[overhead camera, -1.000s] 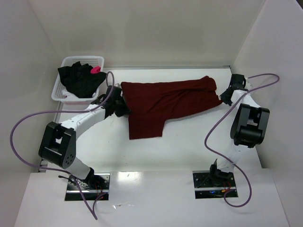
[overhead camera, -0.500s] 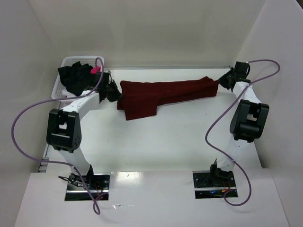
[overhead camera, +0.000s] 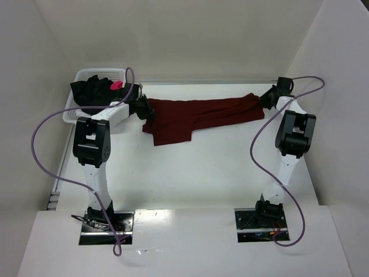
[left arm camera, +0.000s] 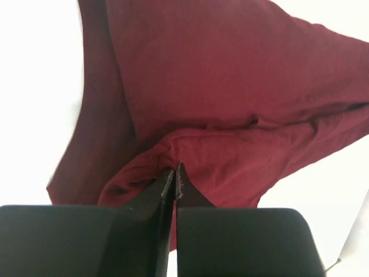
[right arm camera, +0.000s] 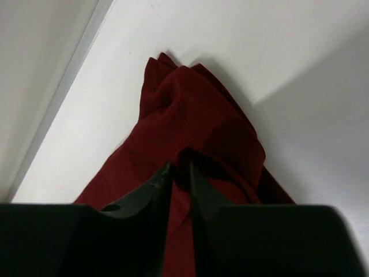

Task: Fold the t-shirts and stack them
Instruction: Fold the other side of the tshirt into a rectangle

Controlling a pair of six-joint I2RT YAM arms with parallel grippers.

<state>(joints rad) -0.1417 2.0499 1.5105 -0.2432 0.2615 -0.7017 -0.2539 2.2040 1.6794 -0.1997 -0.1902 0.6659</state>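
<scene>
Maroon t-shirt (overhead camera: 202, 113) mid-fold, nothing stacked
Left gripper (left arm camera: 174, 168) and right gripper (right arm camera: 180, 167) are over its ends; black t-shirt (overhead camera: 92, 95) near left gripper awaits

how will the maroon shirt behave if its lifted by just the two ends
Likely floppy: the maroon t-shirt lies bunched into a creased band on the table, so its middle would probably sag. Probably light. Cloth looks matte, so slipping seems unlikely.
</scene>
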